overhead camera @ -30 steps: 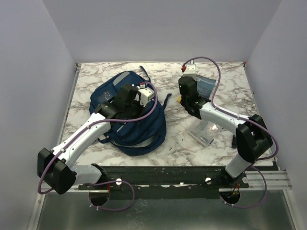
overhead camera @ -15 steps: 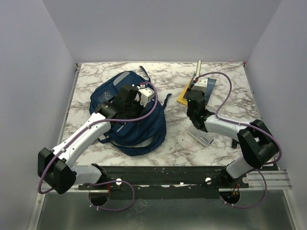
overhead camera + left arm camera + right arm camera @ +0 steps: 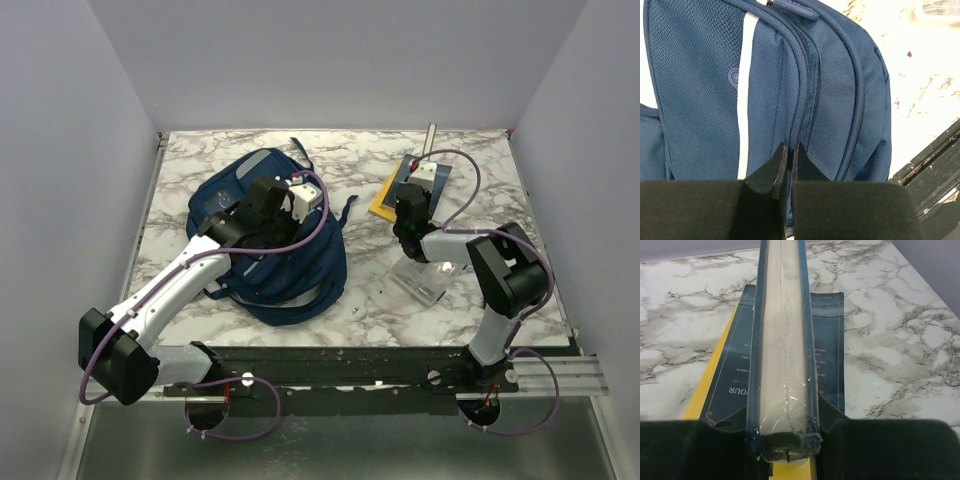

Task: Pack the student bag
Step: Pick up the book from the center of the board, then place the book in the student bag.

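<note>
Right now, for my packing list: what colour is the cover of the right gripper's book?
Dark navy blue; the book shows best from the right wrist.

The top view looks down from above and behind the near edge of the table (image 3: 200, 150). The left wrist view sits close over the navy backpack (image 3: 705, 90). The right wrist view sights along a book (image 3: 785, 340) edge-on. The top view shares both.
</note>
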### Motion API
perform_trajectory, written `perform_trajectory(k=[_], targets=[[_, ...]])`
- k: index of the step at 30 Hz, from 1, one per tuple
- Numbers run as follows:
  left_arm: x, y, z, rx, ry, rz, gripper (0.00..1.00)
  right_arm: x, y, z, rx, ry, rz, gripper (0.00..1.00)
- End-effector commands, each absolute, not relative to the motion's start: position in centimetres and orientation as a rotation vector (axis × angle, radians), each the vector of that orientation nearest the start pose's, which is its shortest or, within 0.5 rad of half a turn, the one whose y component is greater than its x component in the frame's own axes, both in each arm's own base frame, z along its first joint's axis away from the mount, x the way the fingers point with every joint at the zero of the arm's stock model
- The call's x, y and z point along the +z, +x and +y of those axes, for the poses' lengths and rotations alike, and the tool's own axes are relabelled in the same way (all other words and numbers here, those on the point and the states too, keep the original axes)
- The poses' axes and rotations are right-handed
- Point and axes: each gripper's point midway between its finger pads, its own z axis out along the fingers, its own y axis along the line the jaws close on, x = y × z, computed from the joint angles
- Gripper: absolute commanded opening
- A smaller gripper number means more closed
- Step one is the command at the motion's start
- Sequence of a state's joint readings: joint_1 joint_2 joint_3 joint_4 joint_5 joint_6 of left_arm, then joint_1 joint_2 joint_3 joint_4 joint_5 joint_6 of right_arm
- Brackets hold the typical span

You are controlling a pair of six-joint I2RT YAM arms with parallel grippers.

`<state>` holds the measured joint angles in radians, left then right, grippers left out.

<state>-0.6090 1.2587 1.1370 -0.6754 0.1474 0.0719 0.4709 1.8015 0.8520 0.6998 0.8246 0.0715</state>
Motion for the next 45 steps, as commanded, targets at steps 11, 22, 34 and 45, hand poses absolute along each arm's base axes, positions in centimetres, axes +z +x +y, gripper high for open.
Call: perform_trajectory(k=[11,22,34,45], targets=[[21.5,28.1,-21.2,-0.412,0.763,2.172,0.0,23.3,39.9,12.8,0.221,0.33,1.782,0.0],[23.2,29.0,-20.3,-0.427,0.628,2.153,0.0,26.1,27.6,18.3,0.886,0.229,1.95,0.0],[26.6,30.4,-19.5,-0.611,0.464,2.064,0.0,24.7,19.8,19.5,1.165,0.247,2.136,0.0],[28.2,29.5,-20.7,-0.755,0.544,2.008,0.0,25.1,17.7,24.8,1.822,0.262,2.04,0.0]])
